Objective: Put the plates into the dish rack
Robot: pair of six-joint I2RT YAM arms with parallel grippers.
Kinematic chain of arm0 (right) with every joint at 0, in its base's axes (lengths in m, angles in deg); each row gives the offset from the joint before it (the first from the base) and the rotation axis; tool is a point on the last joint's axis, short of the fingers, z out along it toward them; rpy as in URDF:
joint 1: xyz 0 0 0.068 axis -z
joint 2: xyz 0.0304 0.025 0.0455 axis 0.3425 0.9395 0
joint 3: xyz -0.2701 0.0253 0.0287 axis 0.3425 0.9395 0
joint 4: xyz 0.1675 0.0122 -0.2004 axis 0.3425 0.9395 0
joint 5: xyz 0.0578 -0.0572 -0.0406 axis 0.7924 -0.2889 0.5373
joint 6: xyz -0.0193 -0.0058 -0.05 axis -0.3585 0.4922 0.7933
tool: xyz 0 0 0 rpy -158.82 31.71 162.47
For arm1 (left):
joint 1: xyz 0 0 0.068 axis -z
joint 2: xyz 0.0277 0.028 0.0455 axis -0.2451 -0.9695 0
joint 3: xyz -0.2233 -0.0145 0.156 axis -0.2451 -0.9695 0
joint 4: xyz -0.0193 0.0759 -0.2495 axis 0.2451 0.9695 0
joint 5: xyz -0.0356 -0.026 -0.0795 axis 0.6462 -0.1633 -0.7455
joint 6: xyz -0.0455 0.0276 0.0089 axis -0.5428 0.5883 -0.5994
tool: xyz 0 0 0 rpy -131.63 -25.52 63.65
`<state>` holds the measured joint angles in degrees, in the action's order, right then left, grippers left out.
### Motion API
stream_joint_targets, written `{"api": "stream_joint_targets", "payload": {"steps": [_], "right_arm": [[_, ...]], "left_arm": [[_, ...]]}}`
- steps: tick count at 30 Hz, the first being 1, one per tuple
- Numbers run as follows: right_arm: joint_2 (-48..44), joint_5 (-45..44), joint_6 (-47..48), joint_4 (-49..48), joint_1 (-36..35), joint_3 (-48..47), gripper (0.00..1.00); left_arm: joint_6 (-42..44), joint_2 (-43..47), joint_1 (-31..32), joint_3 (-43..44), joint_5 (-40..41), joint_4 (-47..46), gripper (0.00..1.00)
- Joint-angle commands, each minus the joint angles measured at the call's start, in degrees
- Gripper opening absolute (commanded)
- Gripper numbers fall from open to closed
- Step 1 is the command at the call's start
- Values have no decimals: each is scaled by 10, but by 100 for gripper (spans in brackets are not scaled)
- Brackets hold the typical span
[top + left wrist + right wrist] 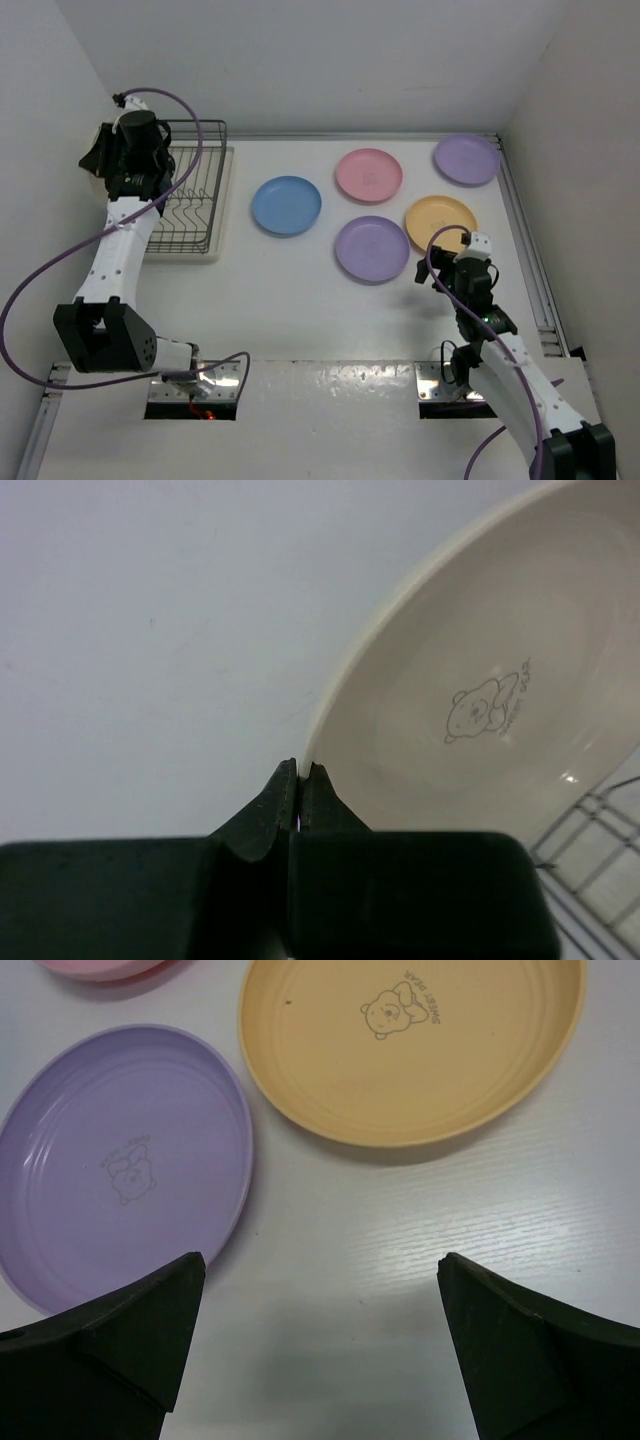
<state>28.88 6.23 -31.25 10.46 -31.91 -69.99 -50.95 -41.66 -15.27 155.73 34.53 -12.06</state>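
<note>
My left pincer [301,770] is closed right down on the rim of the round, shallow cream plastic plate [500,680], gripping it by its edge alone. In the left wrist view the plate fans away from my fingertips toward the upper right of the frame, its small printed bear turned to the camera, so it hangs off the tips, not lying flat. In the overhead view that arm reaches to the upper left of the frame and stands over the rectangular dark grey wire dish rack [197,215]. A corner of the rack's wires shows at the lower right of the wrist view, beneath and beyond the plate's lower edge. That is the relation my next move turns on, as I judge it: the rack lies below the held plate, which must go down edge-first between the zigzag dividers, its face running along a slot. Whether its edge is lined up with a slot, or touching a wire, I cannot tell. My right pincer [320,1265] stands wide open with nothing in it, hovering over the white table [300,300] at the lower right of the overhead frame, near the nearer purple plate [120,1160] and the orange-yellow plate [410,1050]. The blue plate [286,205], pink plate [368,174] and farther purple plate [466,159] lie flat, apart from the rack. The blue one is nearest the rack and my left arm, the rest closer to my right.
</note>
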Motion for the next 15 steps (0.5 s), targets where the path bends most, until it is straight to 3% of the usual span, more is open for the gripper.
{"api": "stream_joint_targets", "payload": {"steps": [1, 6, 15], "right_arm": [[14, 7, 26, -25, -5, -37, 100], [30, 15, 50, 13, -4, -76, 100], [23, -3, 27, 37, -3, -97, 100]], "left_arm": [[81, 14, -39, -46, 85, -218, 0], [57, -24, -85, -71, 65, -259, 0], [-79, -36, -84, -66, 18, -136, 0]]}}
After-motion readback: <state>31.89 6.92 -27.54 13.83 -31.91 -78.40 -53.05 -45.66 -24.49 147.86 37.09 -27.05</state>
